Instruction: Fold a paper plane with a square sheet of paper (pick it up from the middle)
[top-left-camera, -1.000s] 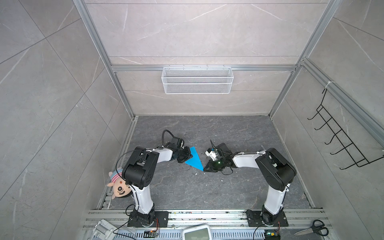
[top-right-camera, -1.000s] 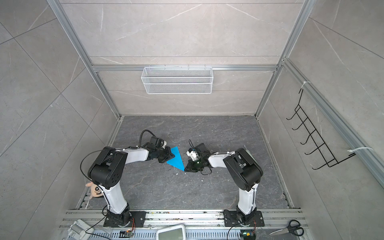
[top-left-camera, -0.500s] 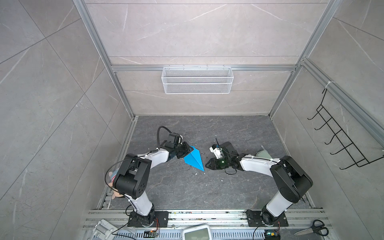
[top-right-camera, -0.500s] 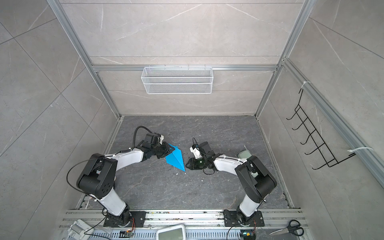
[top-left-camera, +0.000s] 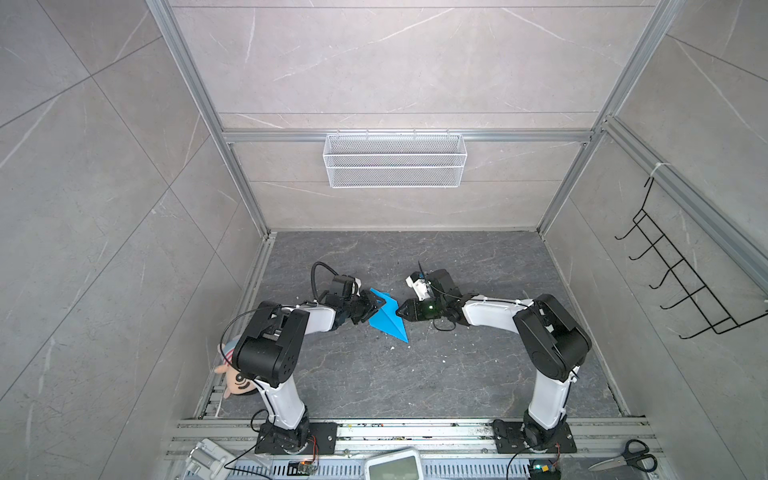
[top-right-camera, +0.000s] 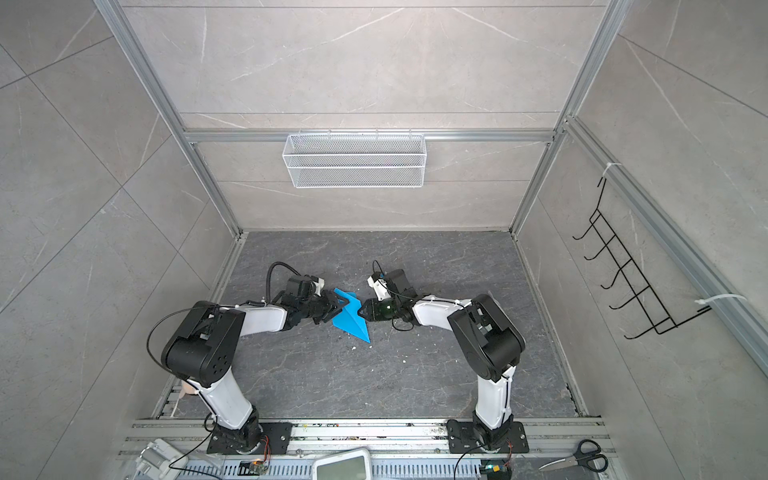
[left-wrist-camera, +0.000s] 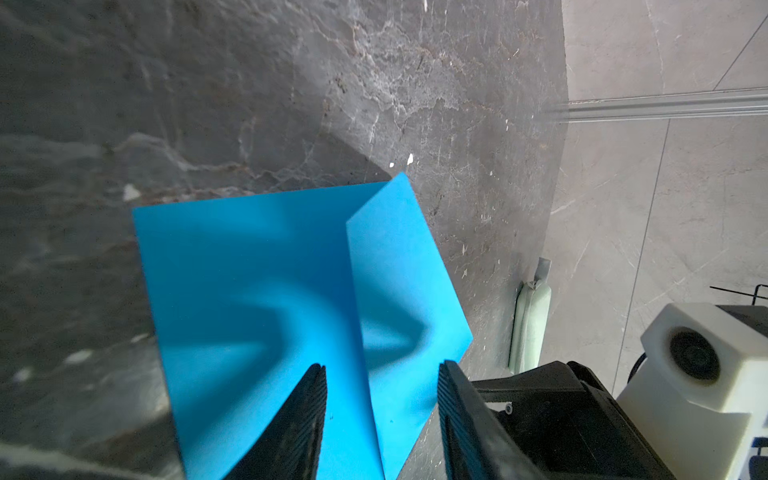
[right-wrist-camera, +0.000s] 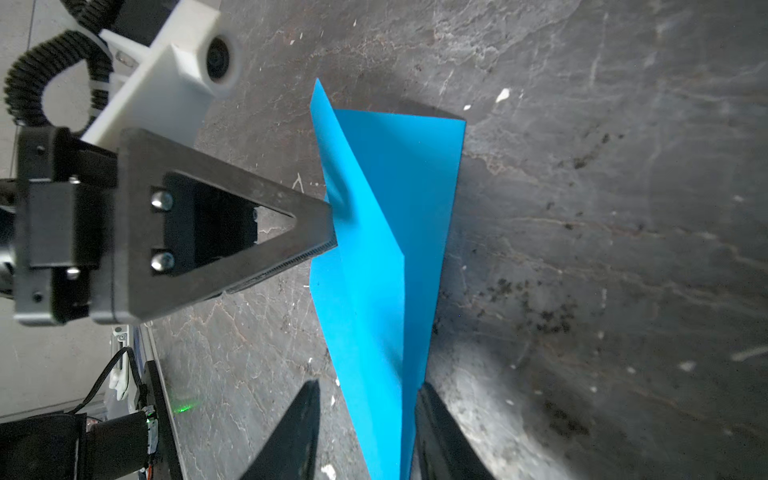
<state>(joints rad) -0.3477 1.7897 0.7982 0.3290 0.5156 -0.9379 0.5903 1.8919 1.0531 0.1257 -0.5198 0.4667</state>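
Observation:
The square sheet of paper is folded into a sky-blue paper plane (top-left-camera: 388, 322) (top-right-camera: 351, 318), pointed nose toward the front. It rests on the dark floor between both arms with one flap raised. My left gripper (top-left-camera: 371, 308) (top-right-camera: 338, 306) is open at its left side; in the left wrist view the centre crease of the plane (left-wrist-camera: 270, 270) runs between the spread fingers (left-wrist-camera: 309, 415). My right gripper (top-left-camera: 400, 311) (top-right-camera: 362, 311) is open at its right side. In the right wrist view the raised fold (right-wrist-camera: 374, 249) stands between my right gripper's parted jaws, close to one finger (right-wrist-camera: 434, 428).
A plush doll (top-left-camera: 232, 374) lies by the left rail. Scissors (top-left-camera: 627, 457) and a white device (top-left-camera: 392, 465) sit at the front edge. A wire basket (top-left-camera: 395, 166) hangs on the back wall and a black hook rack (top-left-camera: 673, 282) on the right wall. White crumbs dot the floor.
Both grippers were shut a second ago and now stand open. The plane has stayed in place on the floor while its upper flap has opened out. Both arms have shifted their elbows.

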